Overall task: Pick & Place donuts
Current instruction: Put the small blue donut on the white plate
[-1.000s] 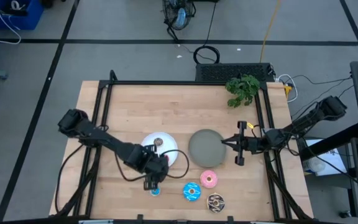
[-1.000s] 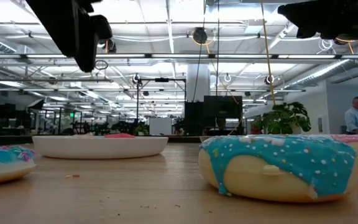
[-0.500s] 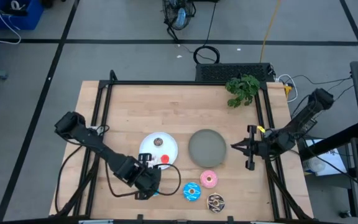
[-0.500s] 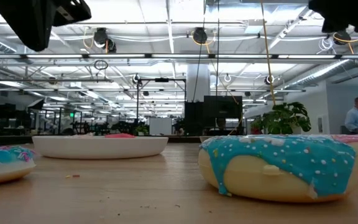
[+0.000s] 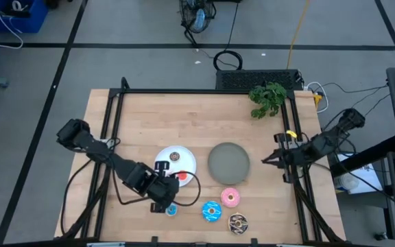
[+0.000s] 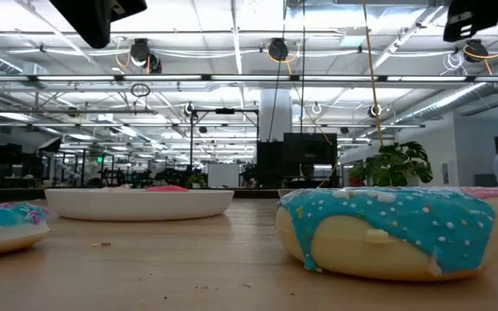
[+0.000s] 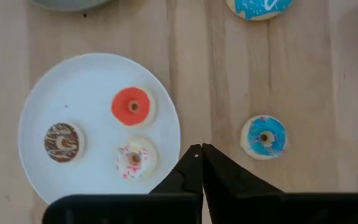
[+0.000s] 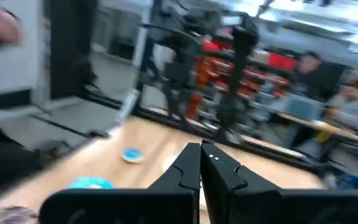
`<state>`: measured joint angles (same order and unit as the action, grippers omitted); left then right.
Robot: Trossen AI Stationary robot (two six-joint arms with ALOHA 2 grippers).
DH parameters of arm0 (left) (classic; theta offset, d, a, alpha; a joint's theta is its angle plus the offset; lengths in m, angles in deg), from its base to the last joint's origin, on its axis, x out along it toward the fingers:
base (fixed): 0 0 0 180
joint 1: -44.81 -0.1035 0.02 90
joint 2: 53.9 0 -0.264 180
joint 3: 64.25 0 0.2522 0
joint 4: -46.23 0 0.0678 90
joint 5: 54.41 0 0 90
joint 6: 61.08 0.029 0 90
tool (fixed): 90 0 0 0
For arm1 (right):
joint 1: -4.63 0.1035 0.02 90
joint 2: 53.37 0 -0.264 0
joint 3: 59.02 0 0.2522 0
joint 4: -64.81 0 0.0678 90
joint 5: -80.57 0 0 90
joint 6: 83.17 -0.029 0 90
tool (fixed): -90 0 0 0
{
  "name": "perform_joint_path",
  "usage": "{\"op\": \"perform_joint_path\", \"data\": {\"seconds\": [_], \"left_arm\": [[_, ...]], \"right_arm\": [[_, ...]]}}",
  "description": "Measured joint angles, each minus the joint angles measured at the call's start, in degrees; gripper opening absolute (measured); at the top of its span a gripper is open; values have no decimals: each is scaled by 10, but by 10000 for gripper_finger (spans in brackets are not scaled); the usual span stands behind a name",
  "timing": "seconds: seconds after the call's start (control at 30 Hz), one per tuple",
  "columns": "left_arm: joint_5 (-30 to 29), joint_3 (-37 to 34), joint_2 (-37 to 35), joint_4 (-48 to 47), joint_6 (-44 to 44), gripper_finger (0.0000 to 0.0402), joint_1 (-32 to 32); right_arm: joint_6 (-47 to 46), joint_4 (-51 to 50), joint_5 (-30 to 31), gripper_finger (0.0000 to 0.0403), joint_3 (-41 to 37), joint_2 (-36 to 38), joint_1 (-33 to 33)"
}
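Note:
Three tiny donuts lie on the white plate (image 7: 98, 124): red (image 7: 133, 106), brown (image 7: 61, 141) and white-pink (image 7: 135, 157). A tiny blue donut (image 7: 264, 137) lies on the table near the plate. The large blue (image 5: 211, 210), pink (image 5: 230, 198) and brown sprinkled (image 5: 237, 221) donuts lie near the table's near edge. My left gripper (image 7: 201, 149) is shut and empty, pointing down from high above the plate's near rim. My right gripper (image 5: 269, 160) is shut and empty, raised near the table's right edge beside the grey plate (image 5: 228, 162).
A green plant (image 5: 267, 98) stands at the far right corner. A black frame (image 5: 115, 123) runs along the table's sides. In the low view the large blue donut (image 6: 387, 229) and the white plate (image 6: 141, 203) stand on the table, both arms high above them.
My left gripper has risen and drawn back a little toward the table's near left, closing from half open. My right gripper has risen and moved from the grey plate toward the table's right edge. The donuts and plates have stayed in place.

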<state>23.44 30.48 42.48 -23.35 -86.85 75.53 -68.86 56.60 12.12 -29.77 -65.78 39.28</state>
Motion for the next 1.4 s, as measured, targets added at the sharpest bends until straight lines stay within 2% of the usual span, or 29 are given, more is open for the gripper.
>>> {"op": "perform_joint_path", "data": {"seconds": [0.07, 0.2, 0.37, 0.57, 0.73, 0.93, 1.03, 1.17, 1.27, 1.4], "left_arm": [[1, 0, 0, 0, 10, 18, -6], [1, 0, 0, 0, 29, 27, -16], [16, 0, 0, 2, 52, 12, -15], [16, -1, 0, 31, 40, 11, -5], [19, -5, 6, 55, -22, 17, 7], [61, -9, 43, 63, -27, 13, 36], [66, -9, 62, 72, -65, 42, 44], [85, -9, 89, 102, -103, 114, 48], [93, -9, 102, 136, -92, 174, 51], [93, -9, 118, 116, -79, 230, 46]], "right_arm": [[-14, -3, -40, 0, -18, 12, -26], [-47, 4, -47, 0, -50, 26, -77], [-55, 44, -113, 0, -76, 50, -110], [-74, 73, -112, 0, -104, 89, -122], [-78, 107, -110, 0, -136, 113, -122], [-97, 91, -111, 0, -144, 112, -121], [-96, 104, -111, 0, -144, 112, -121], [-85, 105, -111, 0, -145, 112, -121], [-70, 105, -111, 0, -145, 112, -121], [-59, 105, -111, 0, -145, 112, -121]]}}
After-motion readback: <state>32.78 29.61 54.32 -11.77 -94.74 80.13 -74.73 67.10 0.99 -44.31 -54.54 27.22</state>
